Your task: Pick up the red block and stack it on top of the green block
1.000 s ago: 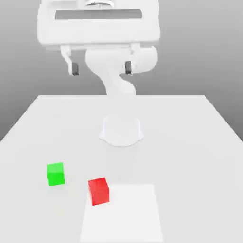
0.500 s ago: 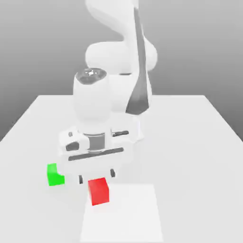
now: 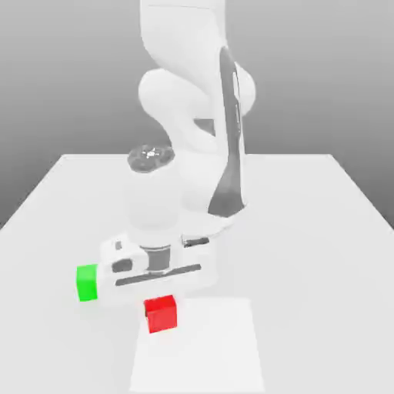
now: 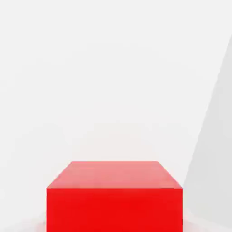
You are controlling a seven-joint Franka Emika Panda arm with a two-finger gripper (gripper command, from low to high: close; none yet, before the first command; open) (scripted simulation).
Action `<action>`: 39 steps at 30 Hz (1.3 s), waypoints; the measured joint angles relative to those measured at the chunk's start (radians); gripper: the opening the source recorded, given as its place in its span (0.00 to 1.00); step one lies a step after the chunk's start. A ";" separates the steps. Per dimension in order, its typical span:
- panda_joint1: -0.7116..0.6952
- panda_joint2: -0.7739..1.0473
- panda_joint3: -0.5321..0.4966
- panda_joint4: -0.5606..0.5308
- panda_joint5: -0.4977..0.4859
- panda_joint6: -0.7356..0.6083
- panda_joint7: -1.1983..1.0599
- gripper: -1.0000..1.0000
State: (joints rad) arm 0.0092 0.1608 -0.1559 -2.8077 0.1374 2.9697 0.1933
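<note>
The end effector (image 3: 161, 303) is closing its fingers around the red block (image 3: 161, 315) on the tabletop (image 3: 308, 308), the green block (image 3: 87, 282) sitting nearby.

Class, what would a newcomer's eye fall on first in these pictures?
The bright red block, at the near edge of the robot's hand in the exterior view and looming large in the hand view. Next, the vivid green block, beside the hand toward the exterior view's left. Then the white arm, reaching down over the pale table.
</note>
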 joint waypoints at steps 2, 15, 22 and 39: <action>0.004 -0.049 -0.017 -0.007 -0.051 -0.040 0.036 0.00; -0.148 -0.337 -0.191 -0.071 -0.275 -0.261 -0.258 0.00; -0.230 -0.403 -0.342 -0.101 -0.352 -0.300 -0.570 0.00; -0.067 -0.144 -0.413 -0.093 0.019 -0.073 -0.840 0.00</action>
State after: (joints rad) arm -0.0582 0.0165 -0.5688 -2.9006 0.1560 2.8968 -0.6468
